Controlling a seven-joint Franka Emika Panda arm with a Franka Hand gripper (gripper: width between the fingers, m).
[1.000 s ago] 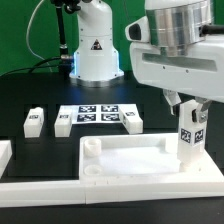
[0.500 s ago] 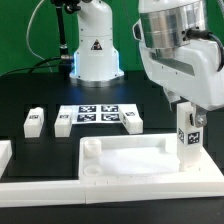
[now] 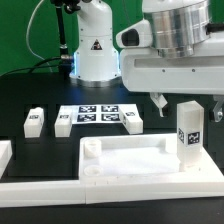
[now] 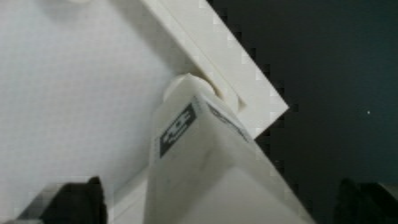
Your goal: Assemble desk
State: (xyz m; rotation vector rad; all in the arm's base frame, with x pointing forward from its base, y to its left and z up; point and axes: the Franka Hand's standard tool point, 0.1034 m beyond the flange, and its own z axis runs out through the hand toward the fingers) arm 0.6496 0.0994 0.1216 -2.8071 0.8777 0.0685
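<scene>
In the exterior view the tabletop (image 3: 120,160) lies flat at the front of the black table (image 3: 30,95). One leg (image 3: 188,135) stands upright in the tabletop's near corner on the exterior view's right. The gripper (image 3: 189,104) hangs just above that leg with its jaws spread wider than the leg and gripping nothing. Three loose legs (image 3: 63,123) wait beside the marker board (image 3: 95,113), well apart from the tray.

In the wrist view the standing leg fills the middle, its foot meeting the round socket (image 4: 201,90) at the tabletop's corner. The dark fingertips (image 4: 73,198) sit on either side, clear of its faces. How deep the leg is seated cannot be told.

The parts look like stiff, light, smooth plastic, so they are unlikely to bend but could slip or tip. The leg is best taken across two flat opposite faces, on the upper half and kept square, since a skewed grip may jam it in the socket
</scene>
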